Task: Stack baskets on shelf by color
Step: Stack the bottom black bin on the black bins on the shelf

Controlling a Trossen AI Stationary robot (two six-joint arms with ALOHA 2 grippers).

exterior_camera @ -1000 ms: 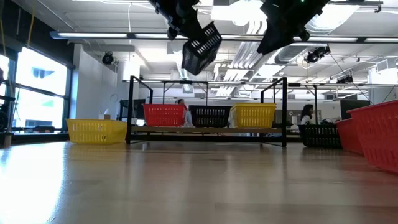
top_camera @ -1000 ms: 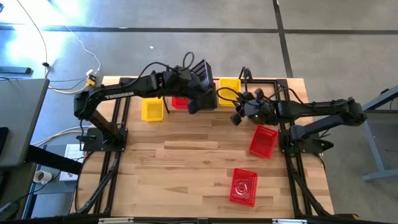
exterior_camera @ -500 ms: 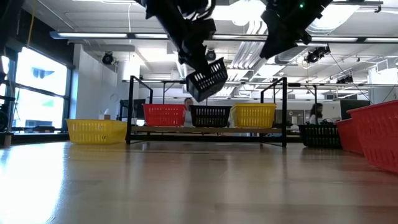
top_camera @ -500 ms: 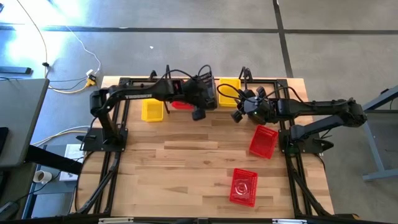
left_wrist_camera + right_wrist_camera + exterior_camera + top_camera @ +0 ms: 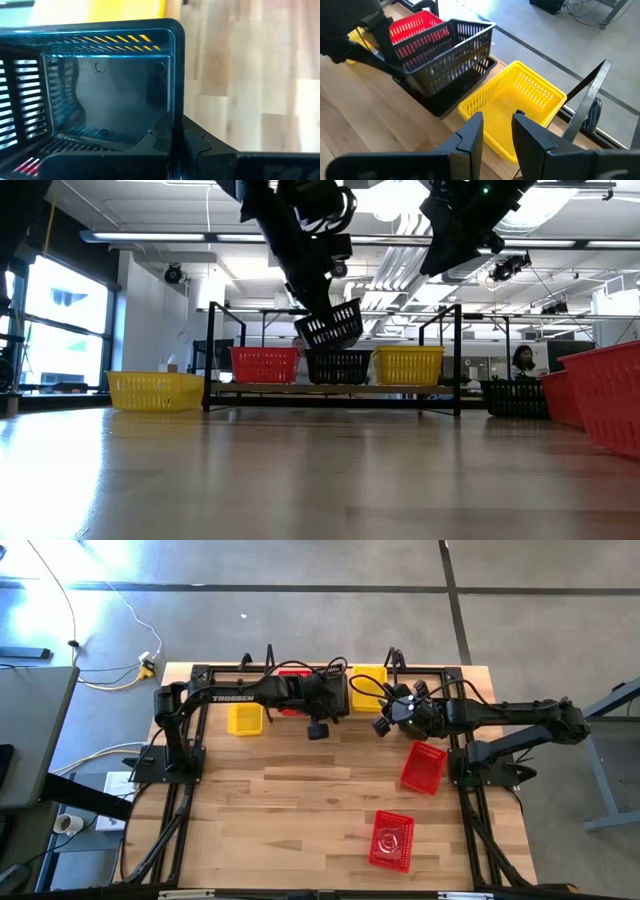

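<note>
Black mesh fills my left pincer (image 5: 322, 698): from above, I hold a black basket (image 5: 328, 690) over the middle of the shelf (image 5: 300, 670), because its match already sits there and black belongs on black. A yellow basket (image 5: 369, 688) occupies the shelf's right bay; a second yellow one (image 5: 244, 717) and two red ones (image 5: 423, 766) wait on the tabletop (image 5: 300, 810). My right pincer (image 5: 383, 720) hovers just off the shelf's right end.

From table height, the carried basket (image 5: 331, 326) hangs tilted just above the shelved black basket (image 5: 338, 366), between the red basket (image 5: 264, 364) and the yellow, not yet nested.

Past my left wrist, my fingers are clenched on the basket's rim (image 5: 172, 80), pinching one wall so the open mouth stays free for stacking.

Past my right wrist, my fingers (image 5: 470, 135) stand partly apart, grasping nothing, over the shelved yellow basket (image 5: 515, 107).
</note>
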